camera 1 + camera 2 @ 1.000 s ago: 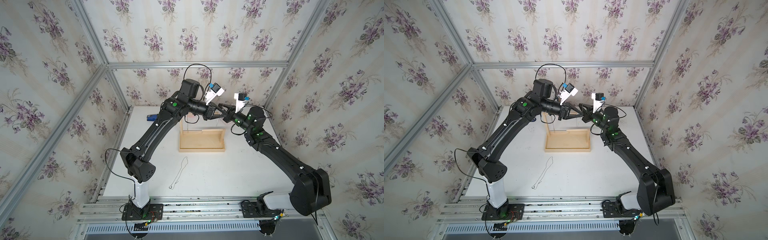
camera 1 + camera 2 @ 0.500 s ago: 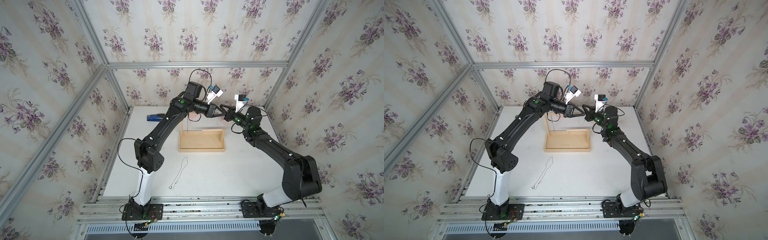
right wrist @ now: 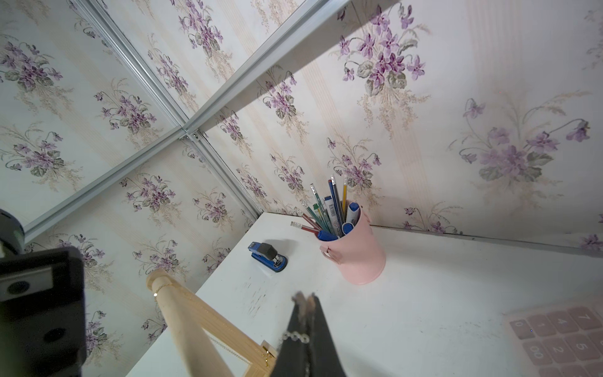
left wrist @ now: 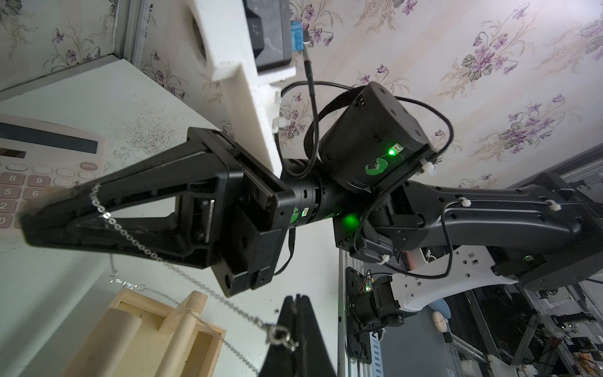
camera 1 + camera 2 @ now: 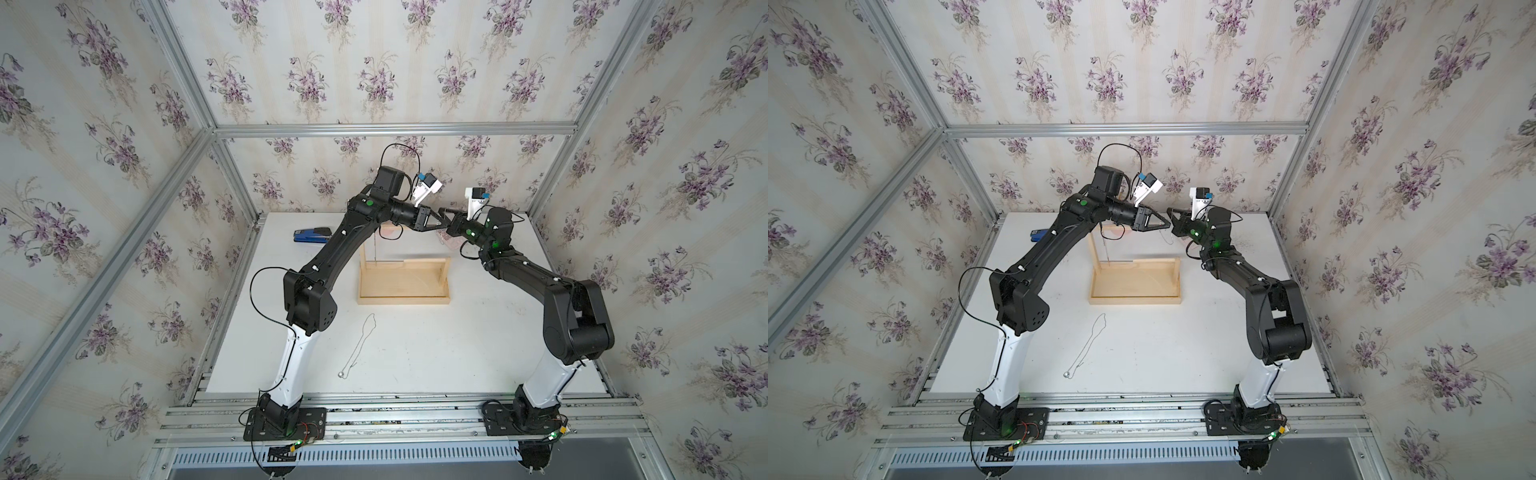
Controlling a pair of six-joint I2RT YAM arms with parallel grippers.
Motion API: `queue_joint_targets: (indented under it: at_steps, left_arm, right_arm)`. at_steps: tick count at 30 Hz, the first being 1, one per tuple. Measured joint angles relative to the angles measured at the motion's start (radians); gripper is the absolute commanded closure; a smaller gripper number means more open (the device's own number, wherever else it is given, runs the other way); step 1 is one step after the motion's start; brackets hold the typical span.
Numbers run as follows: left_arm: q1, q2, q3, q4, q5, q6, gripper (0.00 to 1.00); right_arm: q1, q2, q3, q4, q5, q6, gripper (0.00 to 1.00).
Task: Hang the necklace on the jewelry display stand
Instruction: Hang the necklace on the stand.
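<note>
Partway, I judge: the necklace [image 4: 107, 215] is up in the air above the back of the jewelry display stand [image 5: 403, 300] — not yet hung on it, as far as I can tell. The left fingers [image 4: 301, 315] are pinched closed at its clasp end, the right fingers [image 3: 315, 315] closed on the chain further along. Draping and releasing remain. A second chain [image 5: 360, 345] lies on the table [image 5: 478, 340]. Only legible writing: calculator [image 4: 19, 182] keys — "ON/AC", "CE", digits.

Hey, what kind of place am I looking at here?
Probably a robot test cell staged as a home desk: floral wallpaper in an aluminium frame, plus a pen cup, stapler and calculator.
</note>
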Motion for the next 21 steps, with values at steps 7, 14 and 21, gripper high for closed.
queue_joint_targets:
  at_steps: [7,14,21]
  left_arm:
    - [0.023,0.012,0.006,0.01,-0.023,-0.011,0.96]
    - [0.035,0.012,0.006,0.005,-0.04,-0.018,0.96]
    - [0.052,0.006,0.006,-0.021,-0.051,-0.026,0.95]
  right_arm:
    - [0.003,0.104,0.121,-0.009,-0.081,0.003,1.0]
    - [0.003,0.157,0.229,-0.059,-0.165,-0.006,1.0]
    - [0.006,0.249,0.343,-0.108,-0.286,-0.021,1.0]
